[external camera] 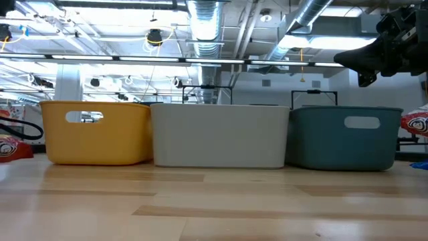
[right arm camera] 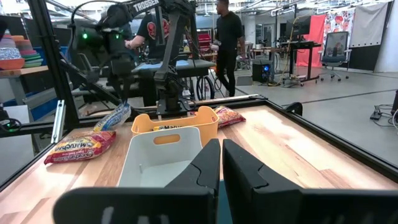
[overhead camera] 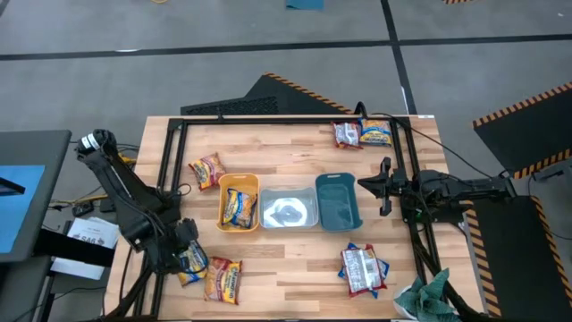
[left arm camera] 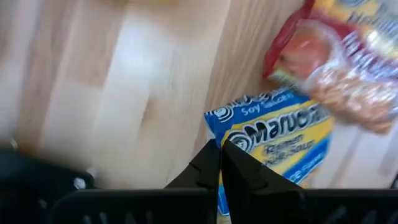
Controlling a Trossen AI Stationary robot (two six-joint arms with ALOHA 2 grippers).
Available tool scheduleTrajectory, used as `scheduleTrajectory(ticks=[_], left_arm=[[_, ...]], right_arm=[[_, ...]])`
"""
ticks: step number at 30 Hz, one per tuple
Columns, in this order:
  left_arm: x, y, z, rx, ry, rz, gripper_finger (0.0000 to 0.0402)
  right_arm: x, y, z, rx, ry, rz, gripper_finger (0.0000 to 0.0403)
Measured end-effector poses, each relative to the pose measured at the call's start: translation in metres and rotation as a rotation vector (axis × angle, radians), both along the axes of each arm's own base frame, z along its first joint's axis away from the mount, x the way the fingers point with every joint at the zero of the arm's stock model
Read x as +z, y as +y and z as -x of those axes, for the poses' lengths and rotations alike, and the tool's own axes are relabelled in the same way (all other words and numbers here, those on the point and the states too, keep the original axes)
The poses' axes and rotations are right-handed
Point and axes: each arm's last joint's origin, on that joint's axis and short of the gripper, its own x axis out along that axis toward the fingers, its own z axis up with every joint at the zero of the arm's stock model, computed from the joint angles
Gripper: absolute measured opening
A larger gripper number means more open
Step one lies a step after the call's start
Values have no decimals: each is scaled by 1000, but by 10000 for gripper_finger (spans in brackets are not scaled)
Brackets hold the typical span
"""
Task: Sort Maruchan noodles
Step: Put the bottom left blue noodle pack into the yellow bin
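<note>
Maruchan noodles: blue-and-yellow packet (left arm camera: 283, 146) at the table's front-left corner, left gripper (left arm camera: 221, 163) clamped on its edge. Red-orange packet (overhead camera: 223, 279) lies just beside it. One more red-orange (overhead camera: 206, 170) sits behind the orange tray (overhead camera: 239, 184), one packet inside that tray. Two packets at back right, a white-and-red one on a blue one front right. Three trays: orange, clear (overhead camera: 288, 211), teal (overhead camera: 338, 202). Right gripper (overhead camera: 385, 186) hangs beside the teal tray, fingers together, empty.
</note>
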Motion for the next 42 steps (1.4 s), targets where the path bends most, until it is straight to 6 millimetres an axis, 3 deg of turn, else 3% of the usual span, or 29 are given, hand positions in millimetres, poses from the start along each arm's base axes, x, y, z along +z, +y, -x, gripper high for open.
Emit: scheduleTrajectory(ticks=[12,17,21,26,31,36,42], left_arm=[[86,22,-18,-106,-255,-46,0],[123,38,-23,-150,-360,-169,0],[138,55,-29,-163,-387,-305,0],[129,70,-39,-88,-340,-355,0],[102,66,-50,-48,-282,-279,3],[74,44,-63,-91,-268,-123,35],[51,4,-73,-188,-271,-89,98]], right_arm=[[0,0,0,0,0,0,43],[0,0,0,0,0,0,43],[0,0,0,0,0,0,43],[0,0,0,0,0,0,43],[0,0,0,0,0,0,43],[0,0,0,-1,0,0,43],[0,0,0,-1,0,0,43]])
